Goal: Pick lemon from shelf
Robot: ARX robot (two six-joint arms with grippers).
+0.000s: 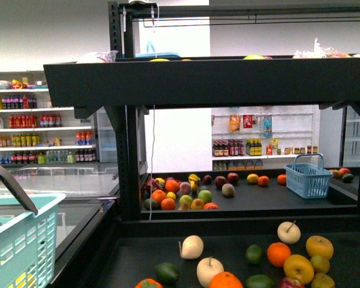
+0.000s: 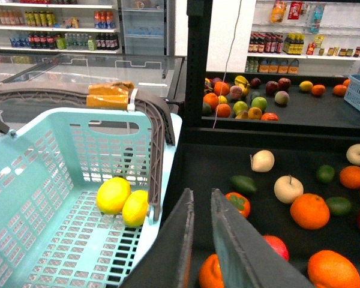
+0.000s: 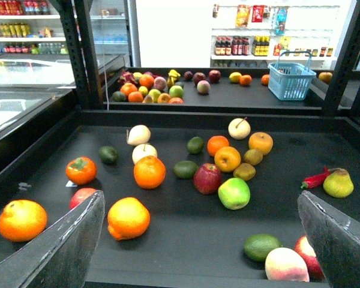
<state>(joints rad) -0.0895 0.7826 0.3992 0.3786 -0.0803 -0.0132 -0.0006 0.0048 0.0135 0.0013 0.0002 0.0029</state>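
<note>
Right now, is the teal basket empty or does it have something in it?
Not empty. Two lemons lie side by side on the basket floor, by its far right corner, seen from the left wrist.

L end effector (image 2: 201, 240): jaws nearly together, narrow gap btwn fingers, nothing held. R end effector (image 3: 201, 240): jaws spread wide, empty. Neither arm visible in front view.

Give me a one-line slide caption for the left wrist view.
Left gripper, nearly closed and empty, beside a teal basket holding two lemons, with mixed fruit on the black shelf tray.
</note>
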